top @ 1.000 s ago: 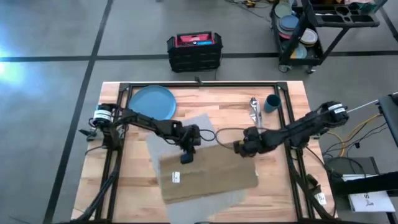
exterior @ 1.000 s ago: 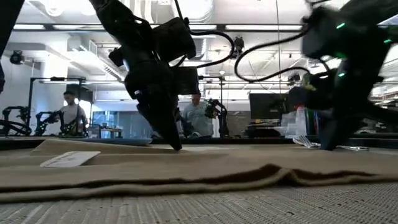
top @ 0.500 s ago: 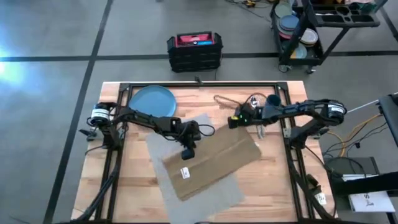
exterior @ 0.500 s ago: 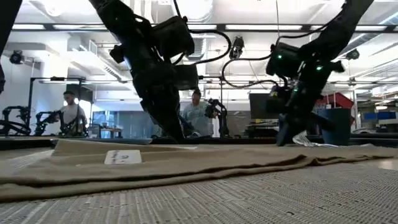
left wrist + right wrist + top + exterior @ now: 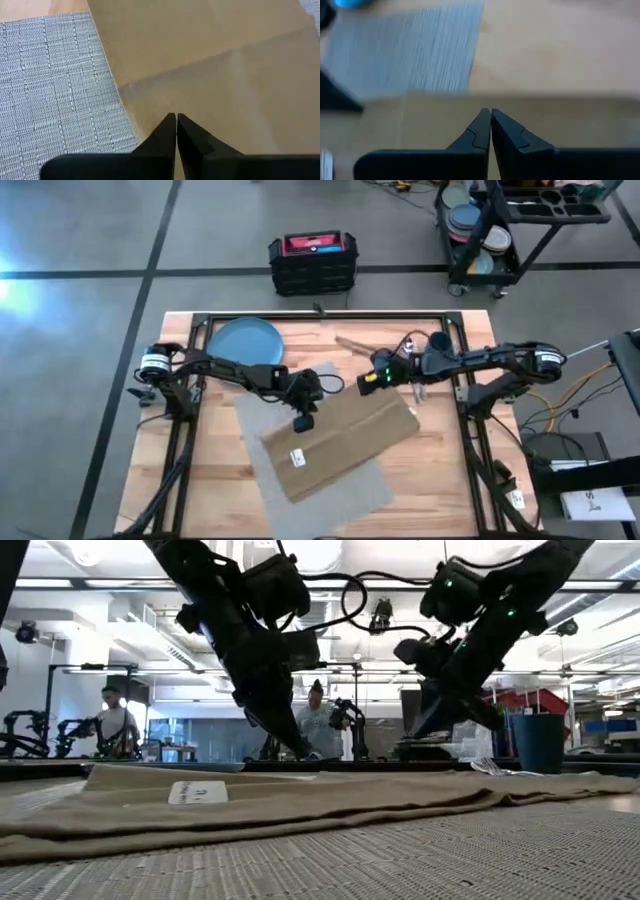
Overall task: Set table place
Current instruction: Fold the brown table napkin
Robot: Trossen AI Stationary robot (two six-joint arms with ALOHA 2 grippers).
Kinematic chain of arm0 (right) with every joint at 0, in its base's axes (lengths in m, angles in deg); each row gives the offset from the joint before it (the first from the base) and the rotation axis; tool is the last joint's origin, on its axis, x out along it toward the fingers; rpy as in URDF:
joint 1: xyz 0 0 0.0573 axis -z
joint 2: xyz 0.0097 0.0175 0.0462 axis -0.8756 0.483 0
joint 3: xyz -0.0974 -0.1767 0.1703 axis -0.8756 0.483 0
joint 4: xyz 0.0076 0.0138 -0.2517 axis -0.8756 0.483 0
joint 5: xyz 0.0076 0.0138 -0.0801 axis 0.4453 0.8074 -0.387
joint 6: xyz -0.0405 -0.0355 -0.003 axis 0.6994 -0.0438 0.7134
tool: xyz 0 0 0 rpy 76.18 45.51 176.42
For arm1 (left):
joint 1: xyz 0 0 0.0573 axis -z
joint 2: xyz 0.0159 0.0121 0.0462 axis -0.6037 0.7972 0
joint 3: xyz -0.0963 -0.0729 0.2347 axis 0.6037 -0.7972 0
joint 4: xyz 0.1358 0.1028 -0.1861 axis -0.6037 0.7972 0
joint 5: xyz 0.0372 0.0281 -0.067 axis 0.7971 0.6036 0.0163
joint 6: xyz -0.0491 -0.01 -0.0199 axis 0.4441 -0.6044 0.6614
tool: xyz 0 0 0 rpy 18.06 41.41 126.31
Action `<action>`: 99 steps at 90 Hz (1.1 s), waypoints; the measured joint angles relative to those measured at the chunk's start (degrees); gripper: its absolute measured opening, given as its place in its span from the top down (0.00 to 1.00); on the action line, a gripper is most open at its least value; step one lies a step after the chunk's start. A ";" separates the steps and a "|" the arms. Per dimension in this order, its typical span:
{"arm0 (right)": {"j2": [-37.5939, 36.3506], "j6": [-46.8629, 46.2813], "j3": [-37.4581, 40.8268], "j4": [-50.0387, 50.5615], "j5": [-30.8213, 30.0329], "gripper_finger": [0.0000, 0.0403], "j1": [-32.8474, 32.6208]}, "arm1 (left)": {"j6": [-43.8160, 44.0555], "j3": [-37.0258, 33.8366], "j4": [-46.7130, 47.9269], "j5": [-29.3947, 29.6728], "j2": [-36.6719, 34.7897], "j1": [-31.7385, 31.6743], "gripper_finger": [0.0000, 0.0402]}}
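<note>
While the plate [image 5: 245,341] sits at the bench's [image 5: 220,480] far left corner, the left gripper [image 5: 301,423], fingers pressed together, hovers just above the napkin [image 5: 345,442] lying on the placemat [image 5: 262,412]. Right gripper [image 5: 366,379], also closed, hovers above the napkin's far edge, near the cup [image 5: 438,343].

You see placemat [image 5: 318,455] at table [image 5: 440,480] centre, lying skewed. Napkin [image 5: 345,442] lies on placemat, its right end overhanging onto table. Plate [image 5: 245,342] sits behind placemat, toward table's far left. Cup [image 5: 438,342] stands at far right, cutlery [image 5: 414,383] just to the left of it. Left gripper [image 5: 300,423] sits over napkin's left part; right gripper [image 5: 368,380] hangs just behind napkin. Cart [image 5: 520,220] stands off table, beyond far right corner.
</note>
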 joint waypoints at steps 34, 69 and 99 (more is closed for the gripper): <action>1.01 -18.08 1.20 17.56 -5.64 1.00 -19.46 | 0.00 0.00 0.23 -0.07 -0.09 0.00 1.00; -2.48 -34.25 2.60 37.47 -2.43 1.00 -31.69 | -1.55 0.00 5.18 -0.11 -0.47 -0.04 1.00; -11.44 -50.44 2.14 41.36 -10.71 1.00 -40.33 | -8.78 0.00 10.14 -15.82 -0.87 0.04 1.00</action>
